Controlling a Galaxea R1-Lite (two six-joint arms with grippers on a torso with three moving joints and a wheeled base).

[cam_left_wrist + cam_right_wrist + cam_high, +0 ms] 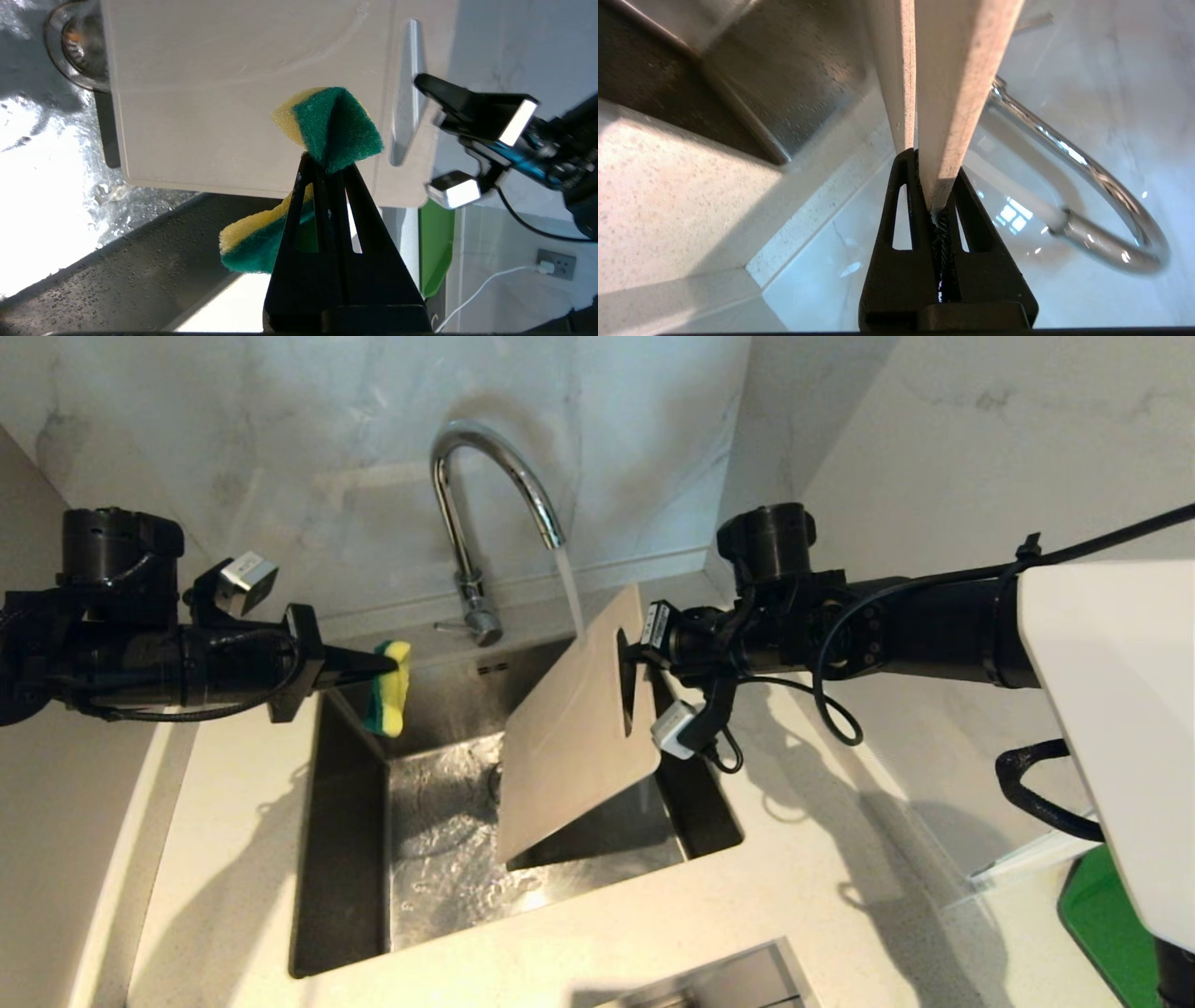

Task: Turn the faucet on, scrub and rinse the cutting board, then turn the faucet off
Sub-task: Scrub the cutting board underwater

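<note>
Facing each other across the sink, the two claws have the whole job between them. Right claw is clamped shut on the cutting board, pinching the strip of plastic beside the handle slot at the board's upper end, so the board hangs straight off its tips. Long axis runs from that claw down & away into the basin, low end toward the sink floor; can't tell if that end actually rests there. Board is tilted, broad face turned toward the left side.

Left claw is closed tight on the sponge, yellow-green, squashed between the fingers, hanging over the sink's far-left corner. From this claw the board lies dead ahead, face-on, well apart w/ open basin between. In the left wrist view the sponge sits framed right against that face.

Faucet is running; stream drops onto the board's top edge near the right claw, closer to it than to the left one.

My guess: next move is a straight push of the sponge across the gap onto the face, then strokes along the long axis. Left arm does the travelling, but right is moving now too, board in its grip. Wet plastic, thin pinch — could slip or swing under pressure.
</note>
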